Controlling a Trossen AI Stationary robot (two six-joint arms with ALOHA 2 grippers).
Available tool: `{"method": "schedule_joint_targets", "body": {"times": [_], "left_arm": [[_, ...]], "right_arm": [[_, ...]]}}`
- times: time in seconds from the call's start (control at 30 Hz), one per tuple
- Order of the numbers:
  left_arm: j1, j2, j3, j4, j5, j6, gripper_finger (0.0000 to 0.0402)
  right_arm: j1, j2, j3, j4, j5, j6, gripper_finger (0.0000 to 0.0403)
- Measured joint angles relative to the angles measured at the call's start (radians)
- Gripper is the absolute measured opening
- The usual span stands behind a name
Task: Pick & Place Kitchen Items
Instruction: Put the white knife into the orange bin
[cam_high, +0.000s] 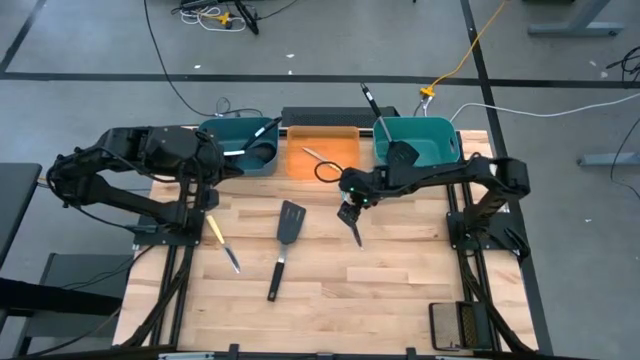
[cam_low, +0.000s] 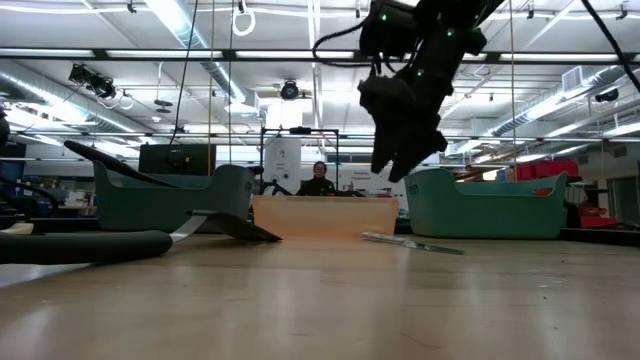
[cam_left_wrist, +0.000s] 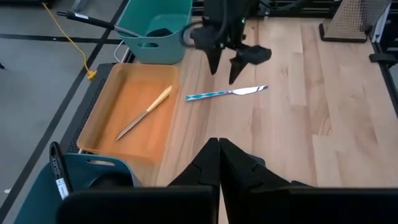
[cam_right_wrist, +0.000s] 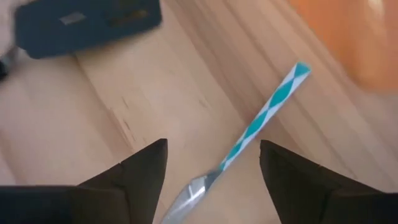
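My right gripper (cam_right_wrist: 211, 165) hovers, fingers spread wide, above the teal-striped knife (cam_right_wrist: 258, 124) near the orange bin (cam_high: 320, 155). My left gripper (cam_left_wrist: 219, 163) waits pinched closed and empty at the desk's far left.

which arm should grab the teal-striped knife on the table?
Right. The right gripper hangs open directly over the teal-striped knife, fingers either side. The left gripper is shut, back by the left teal bin.
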Motion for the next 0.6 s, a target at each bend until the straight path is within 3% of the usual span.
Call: {"method": "schedule_joint_targets", "body": {"times": [0.6], "left_arm": [[0.000, 0.001, 0.000, -0.001, 0.000, -0.024, 0.0003]], "right_arm": [[-0.002, 0.171, 0.000, 0.034, 0.020, 0.007, 0.0260]]}}
